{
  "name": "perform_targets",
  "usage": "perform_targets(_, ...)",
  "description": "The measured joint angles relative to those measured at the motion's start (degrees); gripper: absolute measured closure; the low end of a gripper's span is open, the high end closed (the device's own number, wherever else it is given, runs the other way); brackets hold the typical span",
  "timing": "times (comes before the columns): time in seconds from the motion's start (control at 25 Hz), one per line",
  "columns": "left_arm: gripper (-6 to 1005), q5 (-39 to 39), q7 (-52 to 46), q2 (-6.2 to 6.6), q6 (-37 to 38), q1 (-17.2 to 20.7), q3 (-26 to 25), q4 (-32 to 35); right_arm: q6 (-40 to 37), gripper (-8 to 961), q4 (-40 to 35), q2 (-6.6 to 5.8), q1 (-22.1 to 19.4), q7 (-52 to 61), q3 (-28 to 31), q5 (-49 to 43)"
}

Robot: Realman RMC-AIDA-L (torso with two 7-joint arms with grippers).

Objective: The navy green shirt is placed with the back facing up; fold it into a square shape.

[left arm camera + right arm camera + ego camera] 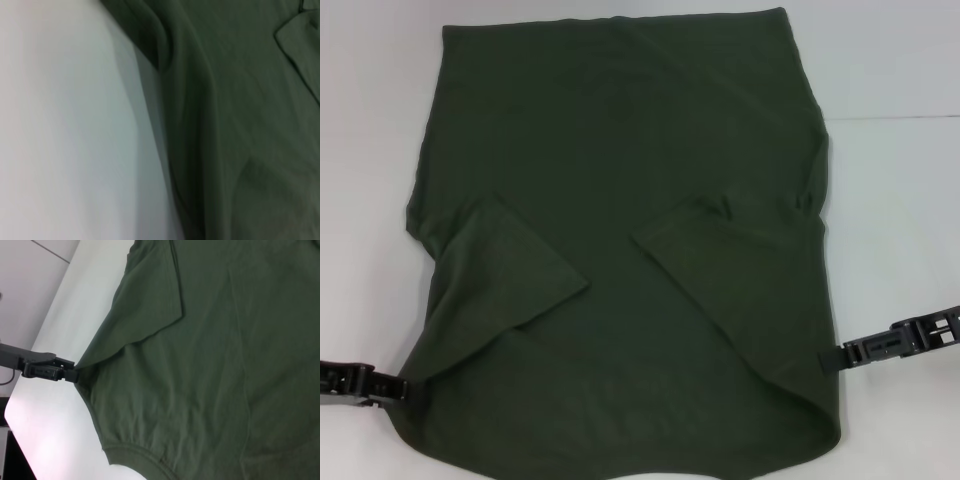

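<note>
The navy green shirt (620, 200) lies spread on the white table (890, 200), plain side up, with both sleeves folded inward onto its body. My left gripper (400, 388) is at the shirt's lower left edge, closing on the fabric, which is drawn to a point there. The right wrist view shows this gripper (74, 376) closing on that edge of the shirt (225, 365). My right gripper (828, 357) meets the shirt's lower right edge and is open. In the left wrist view the shirt's edge (240, 125) is raised, casting a shadow on the table (60, 125).
White tabletop (60, 320) borders the shirt on both sides and at the back. The shirt's collar end reaches the near edge of the head view.
</note>
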Motion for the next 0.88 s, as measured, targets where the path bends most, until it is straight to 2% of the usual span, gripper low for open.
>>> perform_targets(0.08, 553, 0.0, -0.4, -0.09, -0.4, 0.0, 0.7, 0.0, 0.2, 70, 0.0, 0.08, 0.0, 0.0, 0.0, 0.0)
perform_targets(0.32, 585, 0.0, -0.8, -0.27, -0.9, 0.0, 1.7, 0.0, 0.3, 71, 0.0, 0.13, -0.1, 0.0, 0.0, 0.0)
perform_targets(0.88, 728, 0.2, -2.3, -0.52, -2.5, -0.6, 3.5, 0.0, 0.6, 71, 0.0, 0.12, 0.4, 0.0, -0.3, 0.0)
